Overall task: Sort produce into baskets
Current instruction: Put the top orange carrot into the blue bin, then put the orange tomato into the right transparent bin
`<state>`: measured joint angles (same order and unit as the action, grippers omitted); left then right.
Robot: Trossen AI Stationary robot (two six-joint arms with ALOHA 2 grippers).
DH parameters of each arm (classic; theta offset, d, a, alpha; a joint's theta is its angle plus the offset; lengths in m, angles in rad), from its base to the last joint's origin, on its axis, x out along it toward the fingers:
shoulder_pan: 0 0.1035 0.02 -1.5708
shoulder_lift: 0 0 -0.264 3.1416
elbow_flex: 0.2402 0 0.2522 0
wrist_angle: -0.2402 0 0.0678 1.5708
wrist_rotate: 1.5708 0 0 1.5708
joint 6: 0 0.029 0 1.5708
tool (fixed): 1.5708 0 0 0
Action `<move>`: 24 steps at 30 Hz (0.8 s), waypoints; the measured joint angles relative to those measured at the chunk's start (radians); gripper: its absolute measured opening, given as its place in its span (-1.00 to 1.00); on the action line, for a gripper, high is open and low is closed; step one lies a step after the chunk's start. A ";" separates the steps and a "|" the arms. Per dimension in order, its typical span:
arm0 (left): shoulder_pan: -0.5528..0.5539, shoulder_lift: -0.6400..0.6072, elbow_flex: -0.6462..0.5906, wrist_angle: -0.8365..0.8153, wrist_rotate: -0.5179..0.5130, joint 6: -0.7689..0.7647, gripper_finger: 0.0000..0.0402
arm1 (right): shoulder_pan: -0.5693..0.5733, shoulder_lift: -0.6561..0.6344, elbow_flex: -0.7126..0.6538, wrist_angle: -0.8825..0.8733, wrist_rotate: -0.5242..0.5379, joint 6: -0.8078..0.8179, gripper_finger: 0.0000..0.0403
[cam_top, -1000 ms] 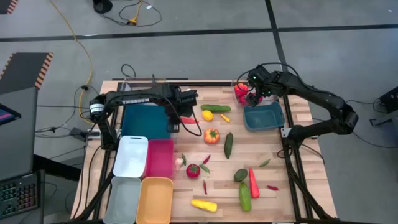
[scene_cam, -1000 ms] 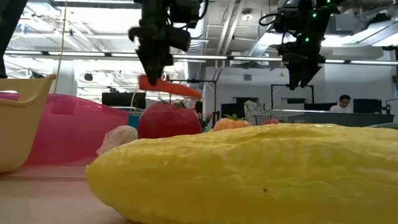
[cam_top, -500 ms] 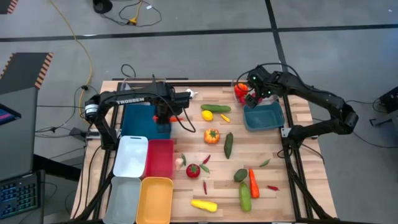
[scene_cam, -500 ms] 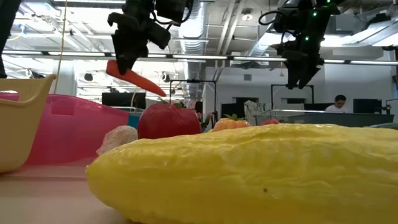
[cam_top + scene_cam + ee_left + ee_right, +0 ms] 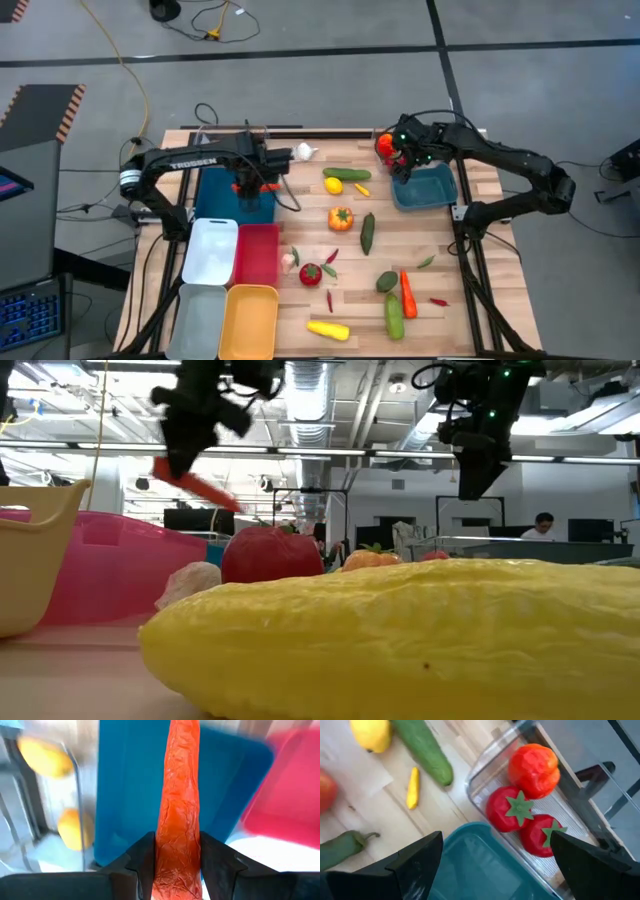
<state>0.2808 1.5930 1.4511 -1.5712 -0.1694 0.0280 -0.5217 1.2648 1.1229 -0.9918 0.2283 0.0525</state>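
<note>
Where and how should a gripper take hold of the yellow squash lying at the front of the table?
Grip the yellow squash across its narrow middle, coming straight down from above. It lies flat on its side on the table with open wood around it, so fingers can close across its short width.

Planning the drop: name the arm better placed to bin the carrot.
Left. The left gripper is shut on the carrot above the dark blue basket; the right gripper is open by the teal basket.

An orange carrot [image 5: 179,805] hangs tilted above the dark blue basket [image 5: 225,190], beside the red basket [image 5: 257,252].
</note>
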 joint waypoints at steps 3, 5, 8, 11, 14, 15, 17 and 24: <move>0.012 -0.075 -0.126 0.033 -0.001 0.002 -0.40 | 0.030 0.000 0.000 0.002 0.000 0.004 0.96; 0.014 -0.110 -0.199 0.065 -0.001 0.015 -0.40 | 0.053 0.000 0.000 0.008 0.000 0.024 0.96; 0.013 -0.144 -0.286 0.090 -0.027 0.037 -0.40 | 0.091 0.000 0.000 0.015 -0.001 0.059 0.96; 0.013 -0.146 -0.343 0.104 -0.066 0.017 -0.38 | 0.132 0.000 0.000 0.016 -0.002 0.080 0.96; 0.014 -0.138 -0.380 0.112 -0.098 -0.015 -0.30 | 0.172 0.000 0.000 0.038 -0.002 0.082 0.96; 0.014 -0.135 -0.391 0.120 -0.101 -0.019 -0.26 | 0.185 0.000 0.000 0.052 -0.002 0.082 0.96; 0.014 -0.135 -0.411 0.138 -0.102 -0.020 -0.18 | 0.208 0.000 0.000 0.077 -0.002 0.082 0.96; 0.014 -0.135 -0.423 0.153 -0.107 -0.029 0.13 | 0.276 0.000 0.000 0.126 -0.008 0.080 0.96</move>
<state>0.2943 1.4578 1.0283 -1.4178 -0.2762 -0.0008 -0.2455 1.2648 1.1227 -0.8656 0.2207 0.1320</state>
